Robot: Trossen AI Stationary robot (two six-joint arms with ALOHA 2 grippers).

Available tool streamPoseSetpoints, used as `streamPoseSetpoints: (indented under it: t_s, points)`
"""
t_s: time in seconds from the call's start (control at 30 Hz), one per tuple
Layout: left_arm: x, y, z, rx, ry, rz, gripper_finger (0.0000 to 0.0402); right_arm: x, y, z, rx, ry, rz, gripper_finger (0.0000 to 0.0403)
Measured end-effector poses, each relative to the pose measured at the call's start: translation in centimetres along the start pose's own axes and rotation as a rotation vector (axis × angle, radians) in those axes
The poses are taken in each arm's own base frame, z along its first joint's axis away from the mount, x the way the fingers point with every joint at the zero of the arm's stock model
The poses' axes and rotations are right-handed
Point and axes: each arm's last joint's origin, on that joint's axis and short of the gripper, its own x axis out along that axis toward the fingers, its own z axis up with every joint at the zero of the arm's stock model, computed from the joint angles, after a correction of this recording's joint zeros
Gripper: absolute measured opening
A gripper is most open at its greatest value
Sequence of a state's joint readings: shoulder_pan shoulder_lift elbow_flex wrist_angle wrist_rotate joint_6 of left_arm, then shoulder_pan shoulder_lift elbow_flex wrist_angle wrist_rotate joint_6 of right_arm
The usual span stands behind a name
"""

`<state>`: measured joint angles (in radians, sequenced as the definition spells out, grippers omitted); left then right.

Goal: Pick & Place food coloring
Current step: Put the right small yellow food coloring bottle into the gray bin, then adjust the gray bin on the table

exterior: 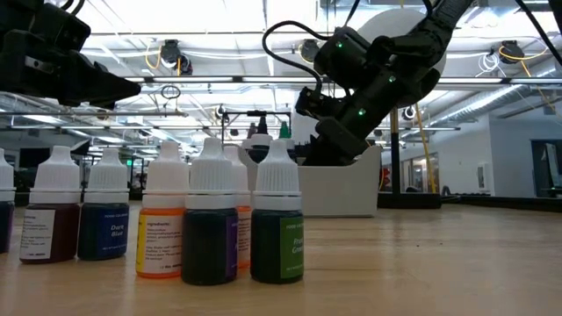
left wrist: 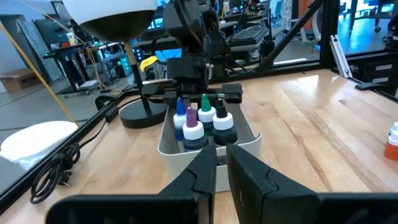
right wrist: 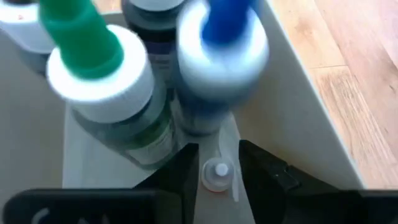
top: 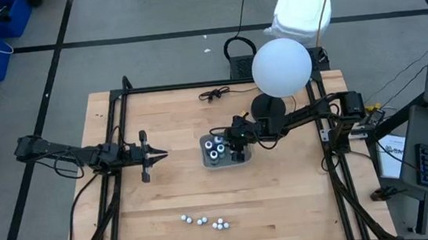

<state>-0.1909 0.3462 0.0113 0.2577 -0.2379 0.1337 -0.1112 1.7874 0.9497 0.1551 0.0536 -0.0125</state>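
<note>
A grey tray [top: 243, 158] in the middle of the table holds several food coloring bottles [left wrist: 205, 121] with white collars and blue, green, purple or black tips. My right gripper [right wrist: 217, 163] slants down into the tray [right wrist: 298, 93] and is open. Its fingers stand on either side of a tiny white-capped bottle [right wrist: 216, 175] that stands upright on the tray floor beside a blue-tipped bottle [right wrist: 221, 56]. Several more small bottles [top: 204, 221] stand near the table's front edge, close in the low view [exterior: 211, 219]. My left gripper [top: 162, 154] waits shut and level, left of the tray.
A white globe lamp [top: 281, 66] on a black round base [top: 268, 107] stands just behind the tray, over my right arm. A black cable [top: 213, 95] lies at the far edge. Bare wood lies between the tray and the front bottles, and at the near right.
</note>
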Motion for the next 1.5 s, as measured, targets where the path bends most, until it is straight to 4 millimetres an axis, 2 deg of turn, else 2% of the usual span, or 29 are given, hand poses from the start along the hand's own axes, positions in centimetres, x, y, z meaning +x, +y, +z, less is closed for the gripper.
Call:
streamPoseSetpoints:
  t_s: [0.13,0.33,0.43,0.6,0.73,0.9,1.1,1.2,1.33,1.5]
  points:
    - [0.0,0.0,0.0,-0.005,0.0,0.0,0.0047,0.0,0.0,0.0,0.0,-0.001,-0.003,0.0127]
    - [0.0,0.0,0.0,-0.008,0.0,0.0,0.0047,-1.2,-0.1,0.9,0.0,-0.037,-0.021,0.013]
    - [0.0,0.0,0.0,-0.008,0.0,0.0,0.0047,-2.8,-0.1,1.8,-0.017,-0.072,-0.069,0.0128]
    - [0.0,0.0,0.0,-0.007,0.002,-0.001,0.0047,-6.6,0.6,2.8,-0.043,-0.076,-0.149,0.0125]
    - [0.0,0.0,-0.1,-0.01,0.008,-0.002,0.0047,-9.4,1.9,2.5,-0.033,-0.027,-0.205,0.0095]
    - [0.0,0.0,-0.2,-0.029,0.021,-0.004,0.0047,-11.7,3.7,1.4,-0.007,0.034,-0.314,0.0014]
    - [0.0,0.0,-0.2,-0.034,0.021,-0.004,0.0047,-11.8,5.2,0.1,0.054,0.102,-0.347,0.0004]
    - [0.0,0.0,-0.2,-0.034,0.02,-0.004,0.0047,-11.7,5.5,-0.7,0.067,0.126,-0.438,0.0002]
    - [0.0,0.0,-0.2,-0.033,0.021,-0.004,0.0047,-11.1,5.6,-1.6,0.125,0.18,-0.465,0.0001]
    - [0.0,0.0,-0.2,-0.03,0.021,-0.004,0.0047,-9.7,5.9,-2.5,0.167,0.252,-0.362,0.0001]
